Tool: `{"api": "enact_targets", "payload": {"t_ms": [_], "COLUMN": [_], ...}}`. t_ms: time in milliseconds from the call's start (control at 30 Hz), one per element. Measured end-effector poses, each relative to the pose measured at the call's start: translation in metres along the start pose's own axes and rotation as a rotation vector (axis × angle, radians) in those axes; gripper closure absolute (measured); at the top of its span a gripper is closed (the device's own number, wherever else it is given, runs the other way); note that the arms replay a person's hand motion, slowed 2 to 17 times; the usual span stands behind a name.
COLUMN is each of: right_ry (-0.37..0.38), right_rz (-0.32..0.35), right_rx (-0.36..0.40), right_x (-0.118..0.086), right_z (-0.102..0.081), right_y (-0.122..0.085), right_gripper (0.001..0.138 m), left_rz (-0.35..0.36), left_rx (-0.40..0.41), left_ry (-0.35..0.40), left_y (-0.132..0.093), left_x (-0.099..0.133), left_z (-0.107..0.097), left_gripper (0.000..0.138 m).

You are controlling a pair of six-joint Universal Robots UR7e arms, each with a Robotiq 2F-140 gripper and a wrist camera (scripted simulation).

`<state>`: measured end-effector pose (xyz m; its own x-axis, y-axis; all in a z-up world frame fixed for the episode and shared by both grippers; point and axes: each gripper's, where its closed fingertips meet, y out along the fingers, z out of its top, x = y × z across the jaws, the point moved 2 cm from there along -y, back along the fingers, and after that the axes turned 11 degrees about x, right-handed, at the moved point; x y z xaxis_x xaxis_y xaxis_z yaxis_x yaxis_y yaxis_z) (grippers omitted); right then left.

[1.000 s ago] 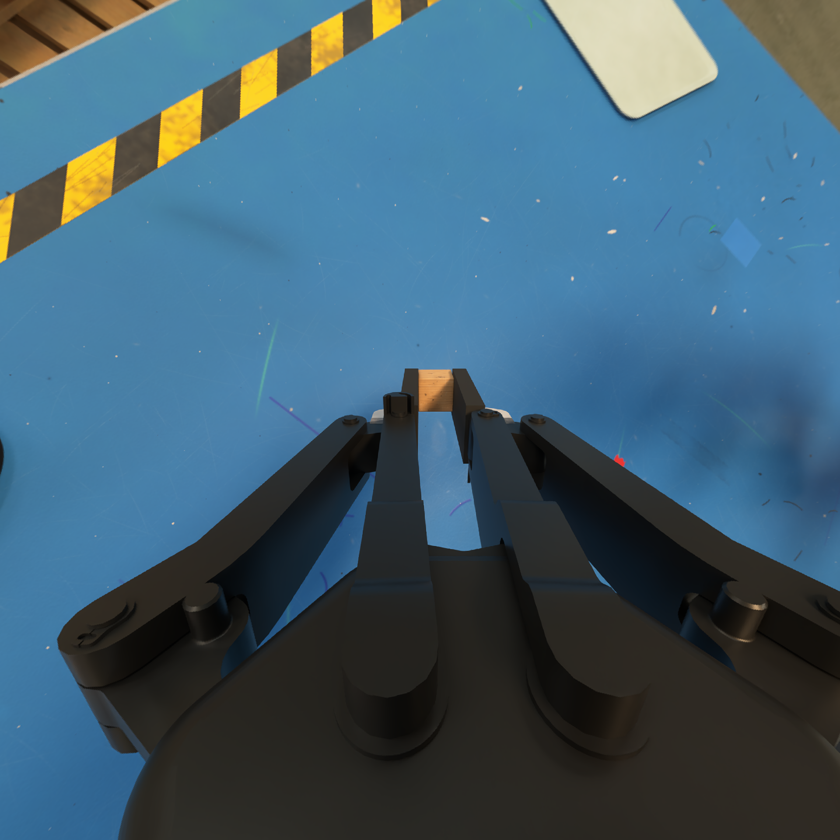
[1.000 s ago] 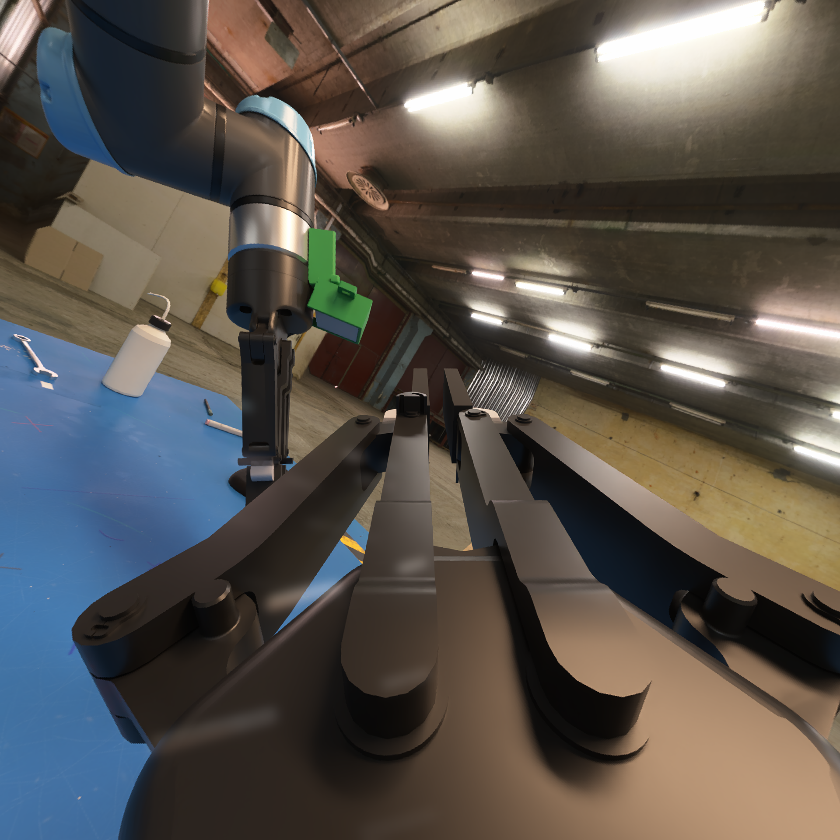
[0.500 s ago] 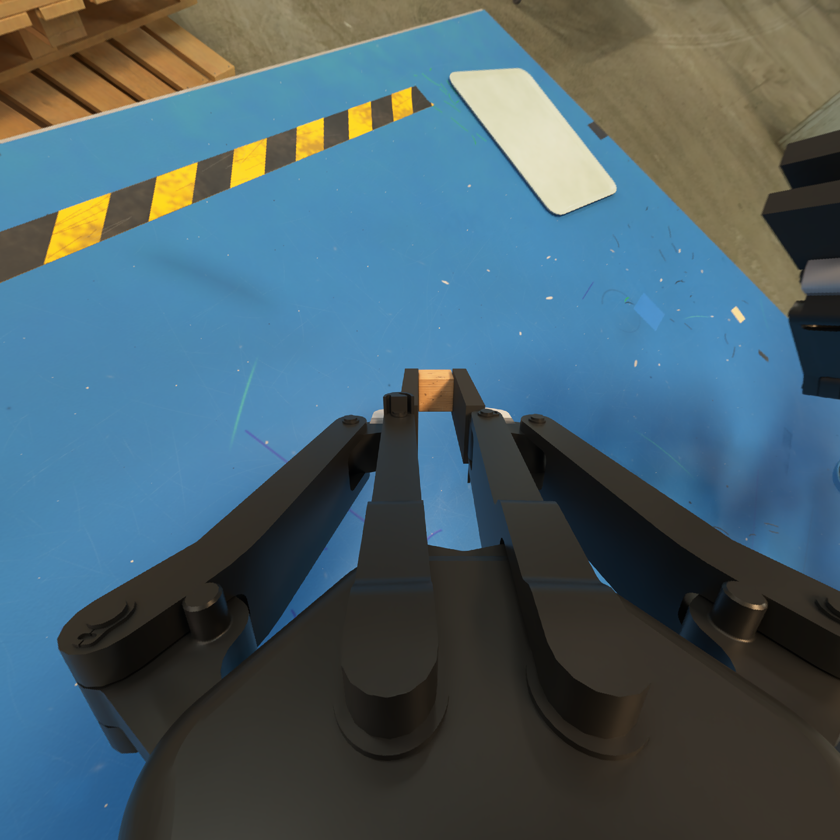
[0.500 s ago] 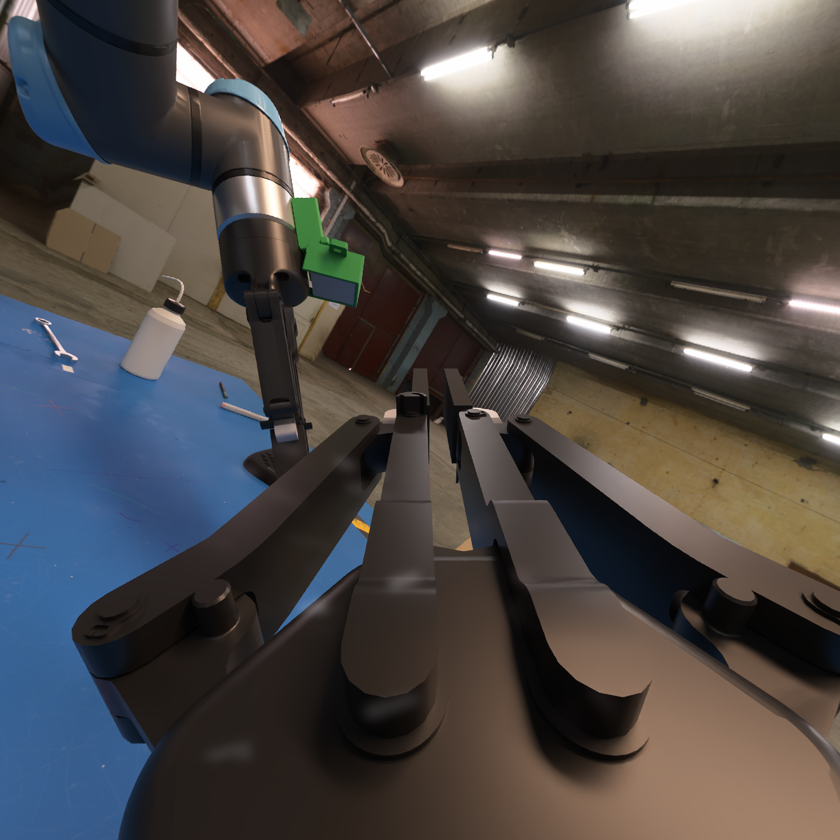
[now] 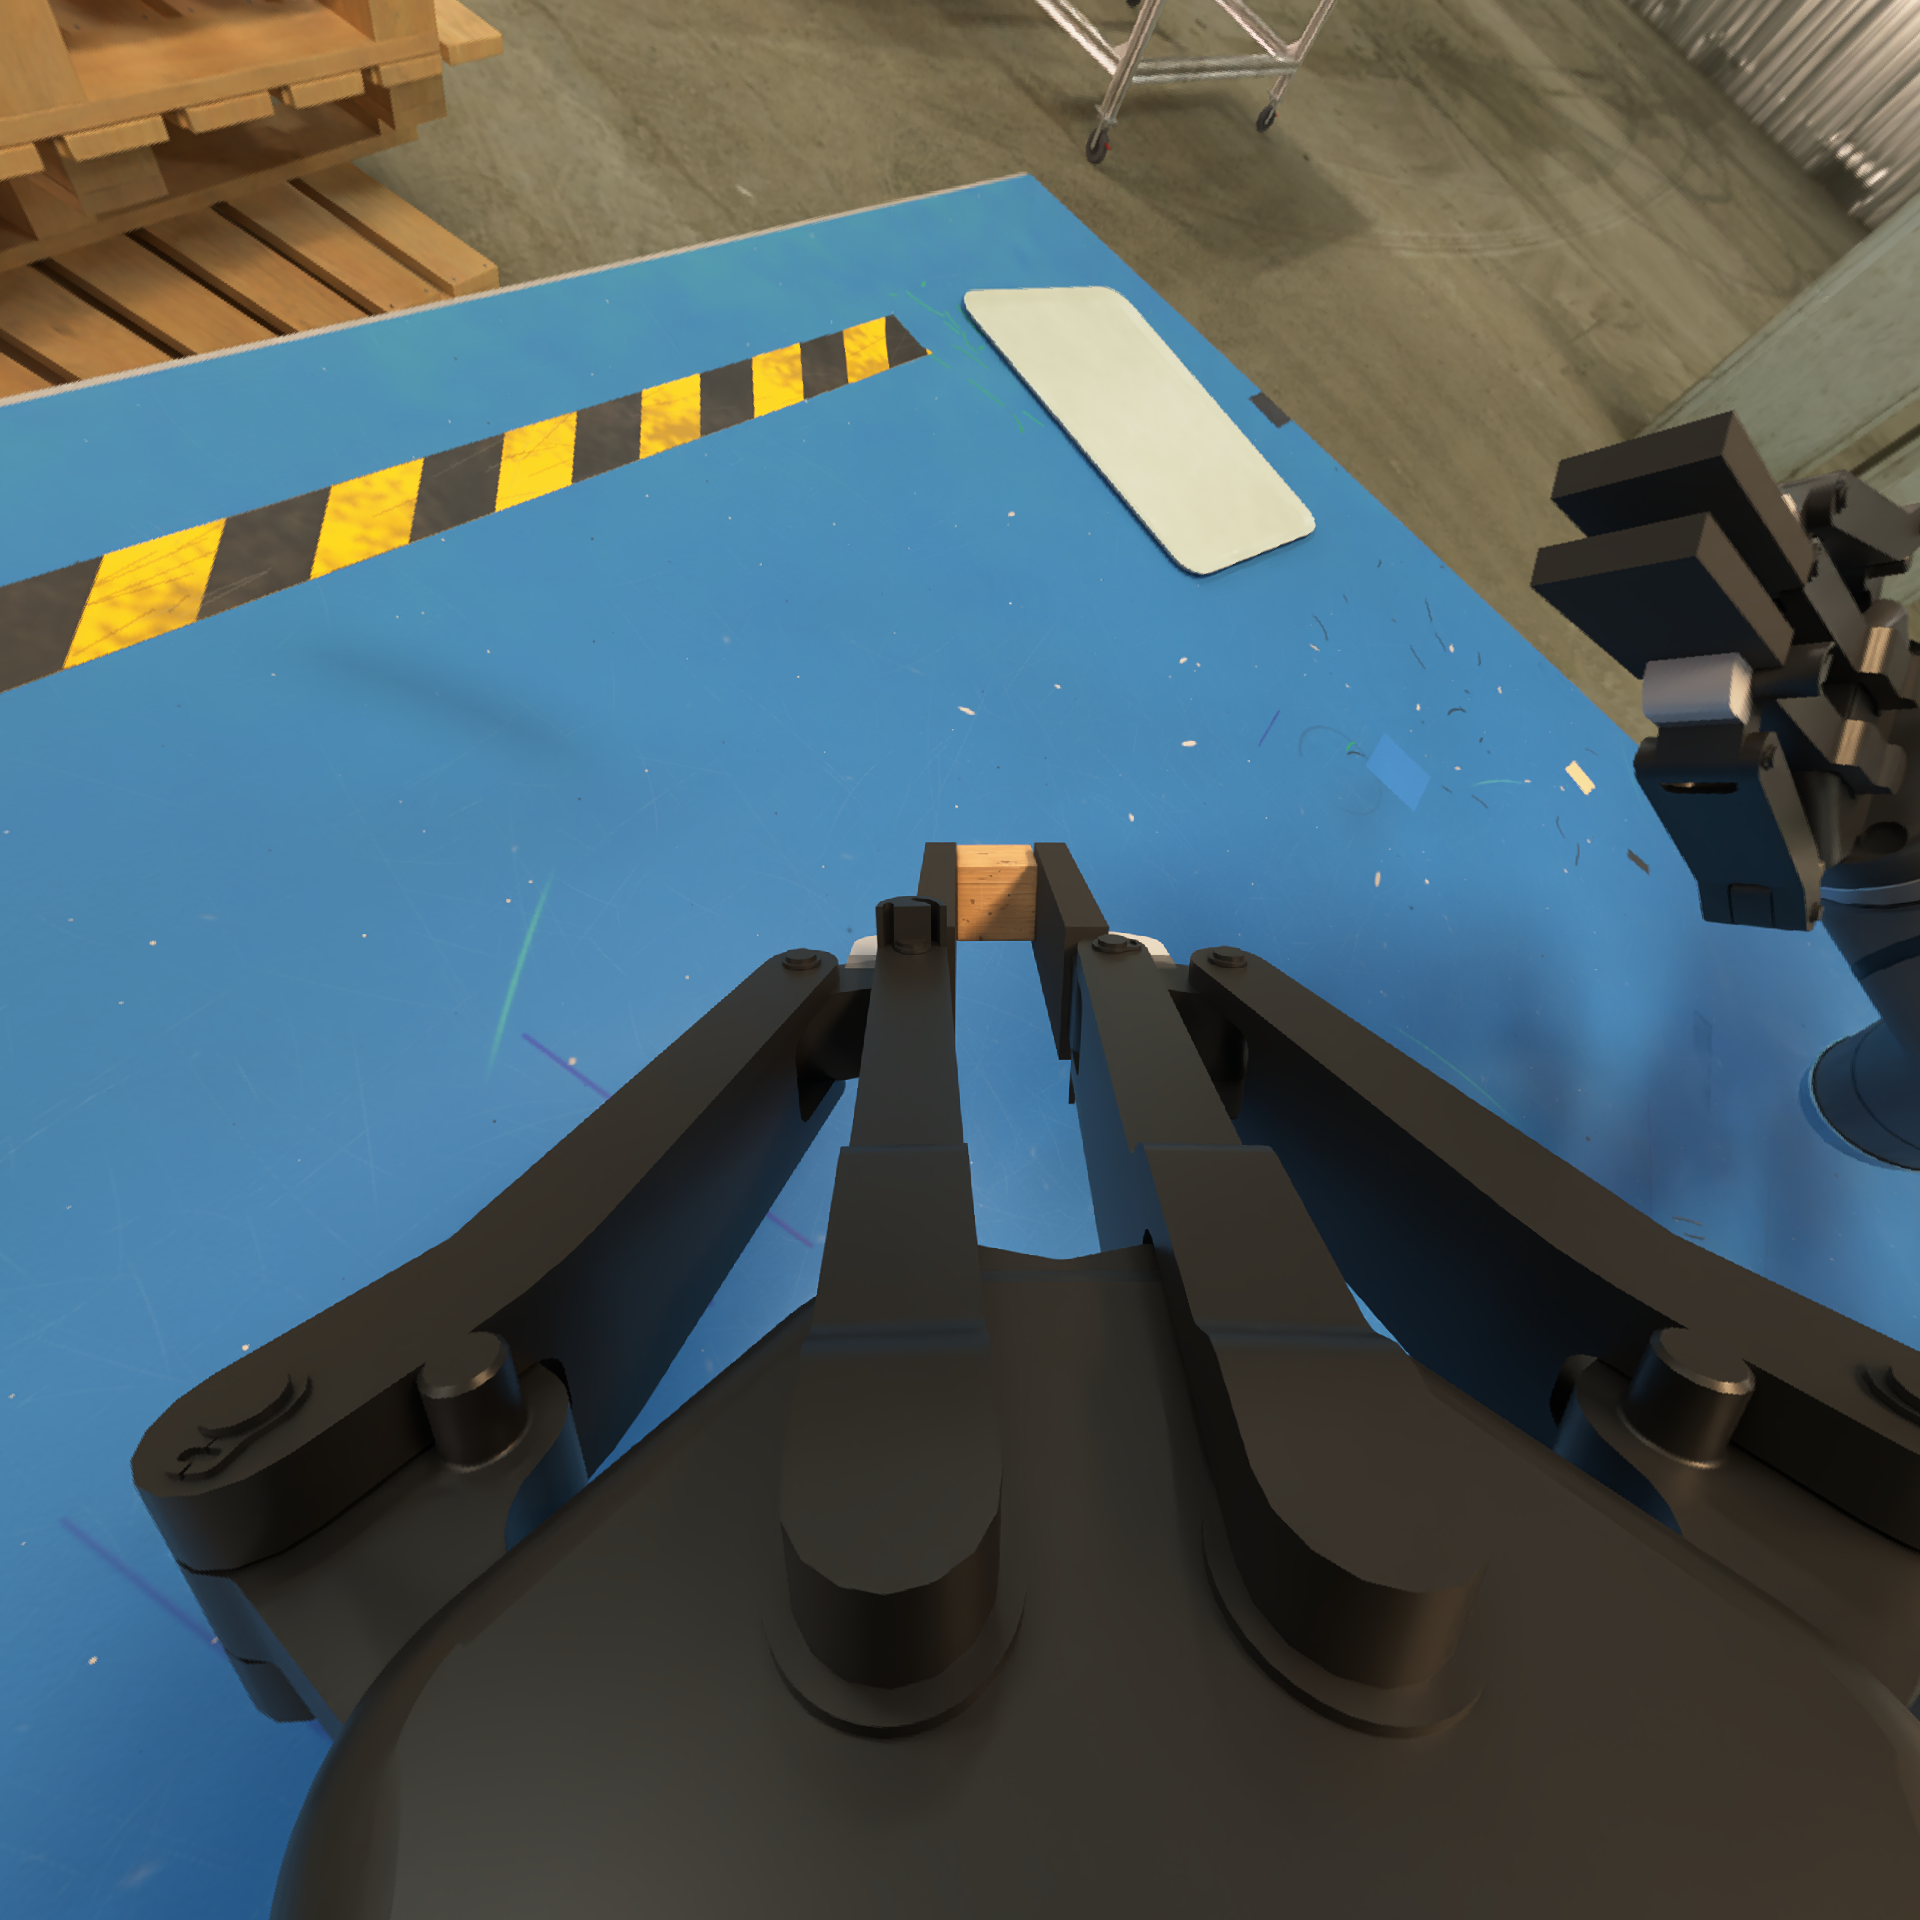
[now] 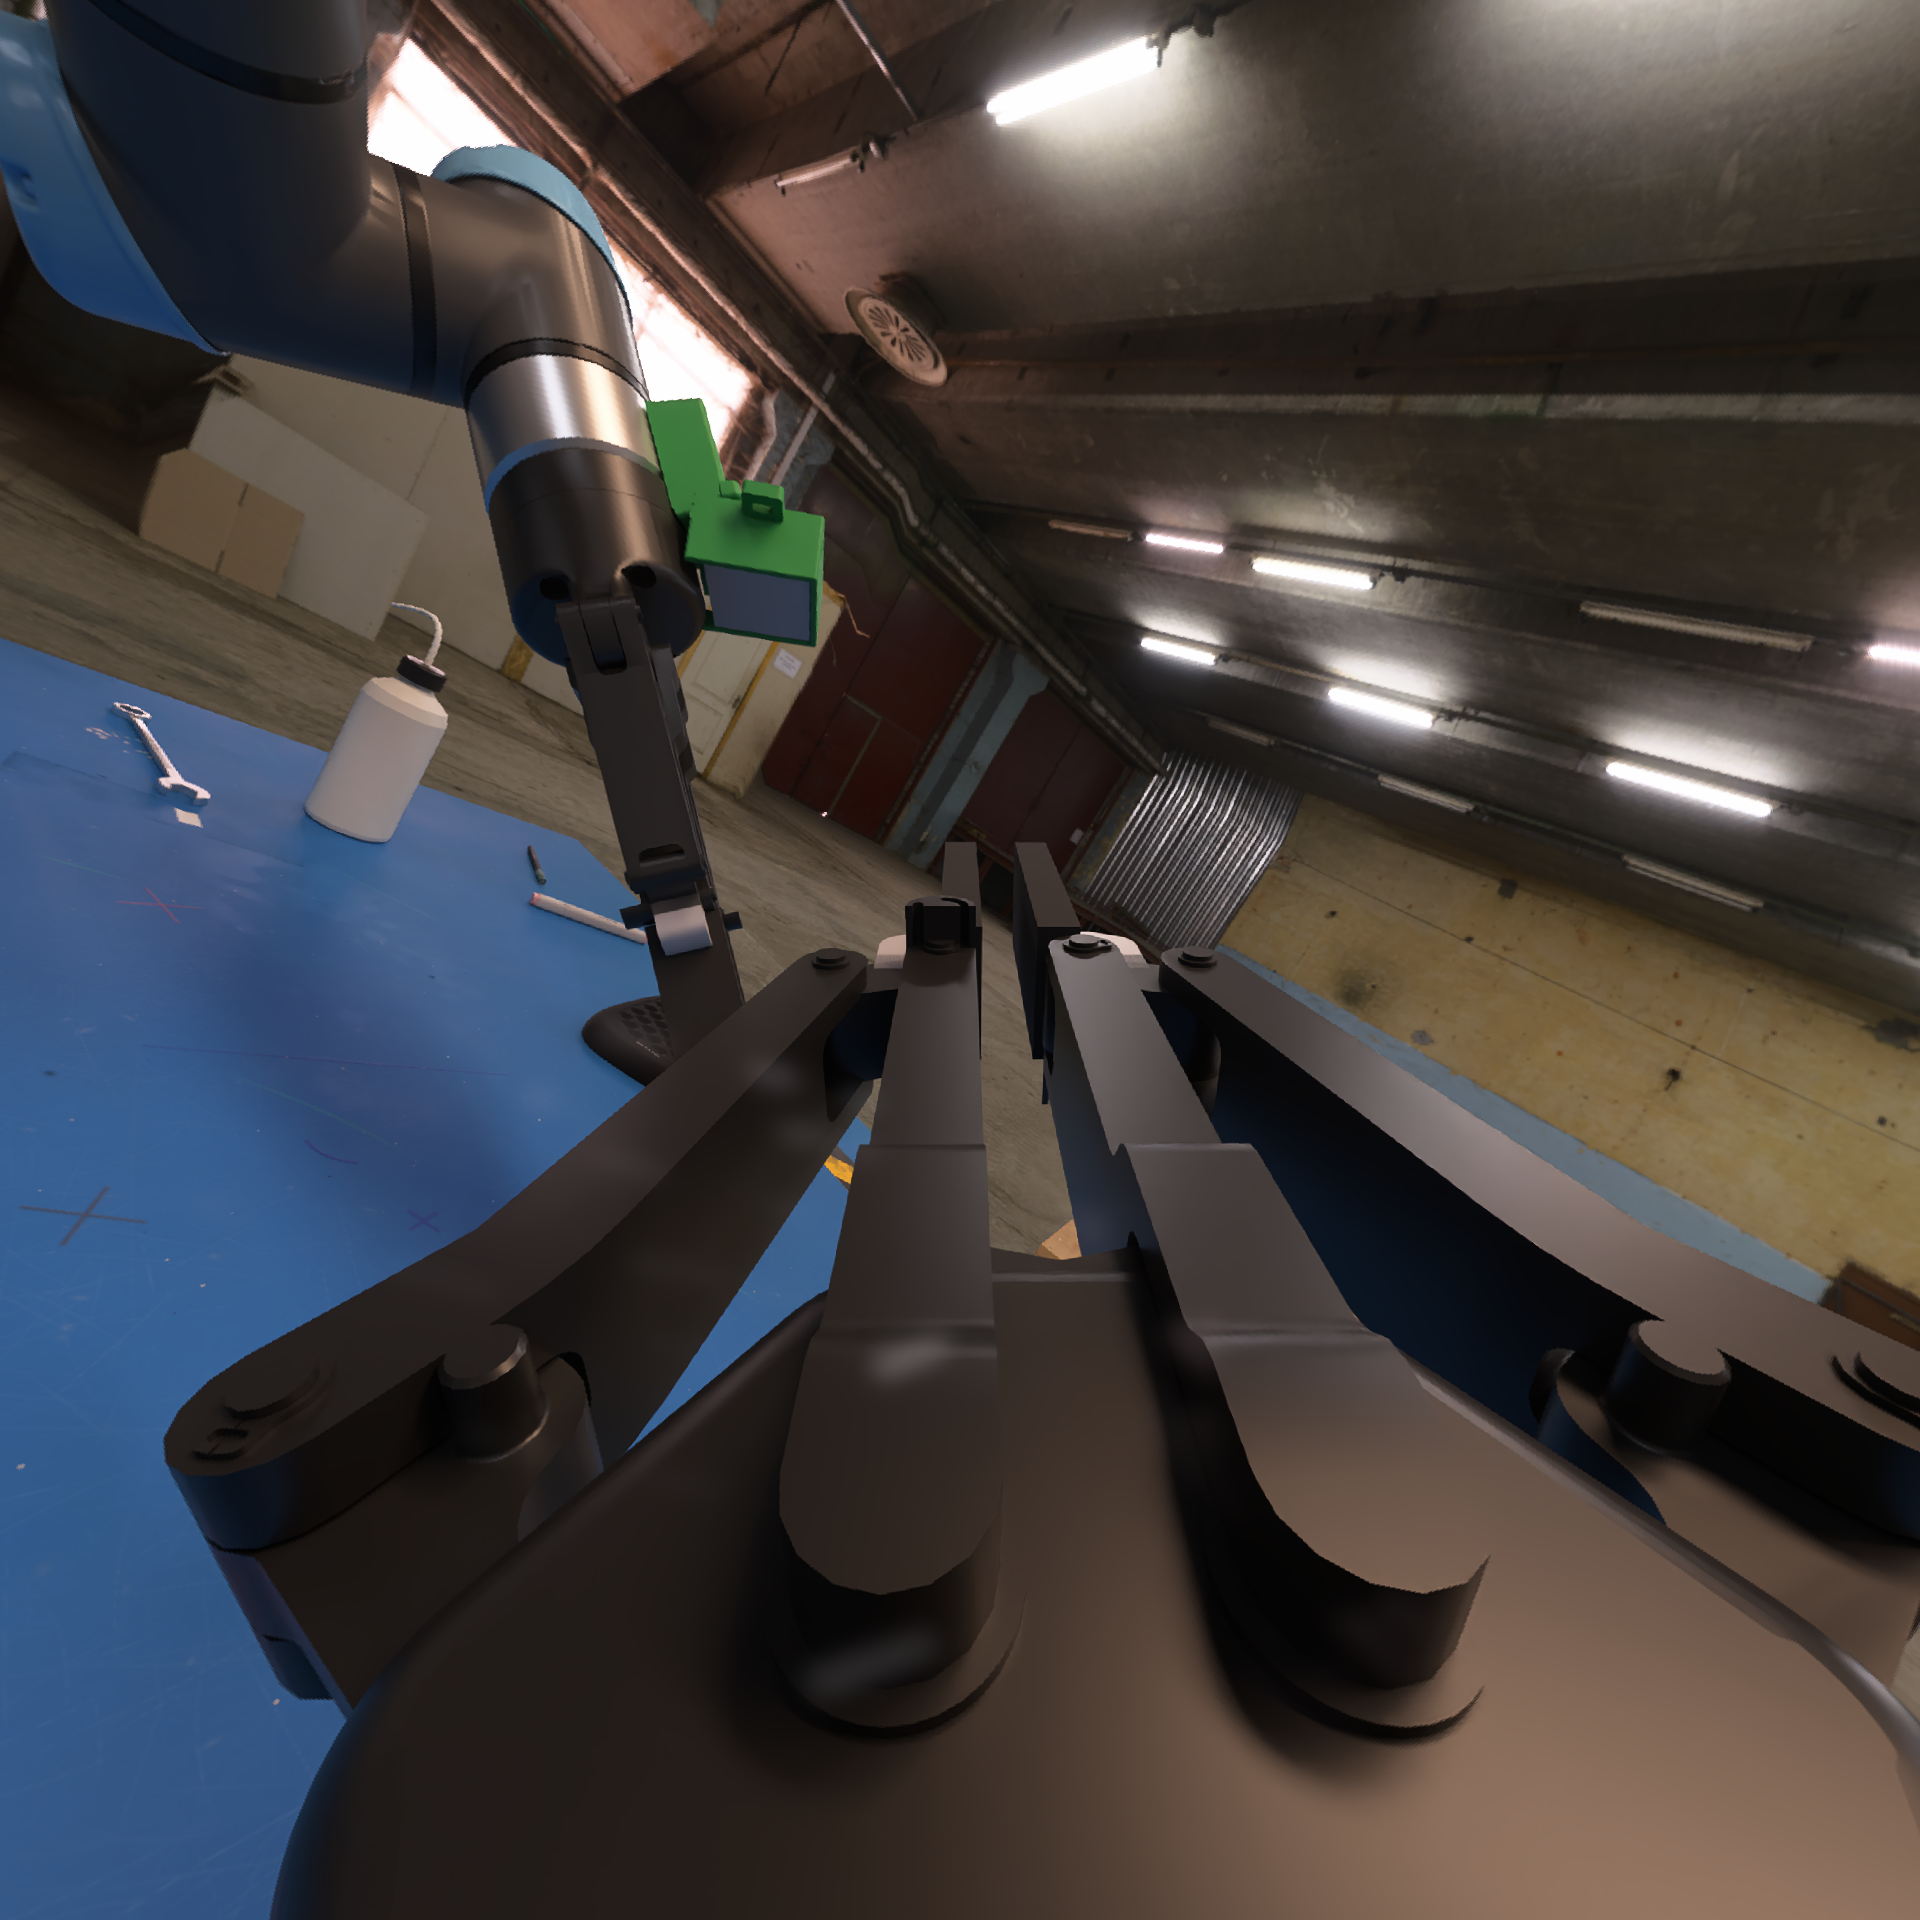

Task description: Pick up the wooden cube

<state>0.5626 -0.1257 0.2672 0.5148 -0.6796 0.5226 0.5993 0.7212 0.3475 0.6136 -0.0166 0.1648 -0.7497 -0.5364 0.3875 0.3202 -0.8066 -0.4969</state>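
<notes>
Blue worktop (image 5: 727, 727) lies below; left gripper (image 5: 995, 883) is clamped on wooden cube (image 5: 995, 891); right gripper (image 6: 995, 883), near-closed, holds nothing.

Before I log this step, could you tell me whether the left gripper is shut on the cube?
Shut on it: the left gripper has both fingers flat against the cube's sides, with no gap showing.

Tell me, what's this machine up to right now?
The left hand has a small wooden cube pinched between its two fingers and holds it up above the blue table. The right hand is shut on nothing, off at the table's edge and pointing roughly level toward the far wall. A white bottle and a wrench lie untouched on the table.
</notes>
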Motion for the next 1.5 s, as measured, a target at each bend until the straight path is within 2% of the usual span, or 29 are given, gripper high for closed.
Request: {"api": "enact_targets", "payload": {"t_ms": [767,1500], "right_ry": [0.029,0.030], "right_rz": [0.049,0.079], "right_rx": [-0.062,-0.106], "right_x": [-0.005,-0.009], "right_z": [-0.012,-0.023], "right_y": [0.003,0.004], "right_gripper": [0.129,0.129], "left_rz": [-0.017,-0.018], "left_rx": [0.068,0.089], "left_ry": [0.043,0.090], "left_y": [-0.007,-0.011], "left_x": [0.009,0.016], "left_z": [0.011,0.016], "left_gripper": [0.119,0.119]}}
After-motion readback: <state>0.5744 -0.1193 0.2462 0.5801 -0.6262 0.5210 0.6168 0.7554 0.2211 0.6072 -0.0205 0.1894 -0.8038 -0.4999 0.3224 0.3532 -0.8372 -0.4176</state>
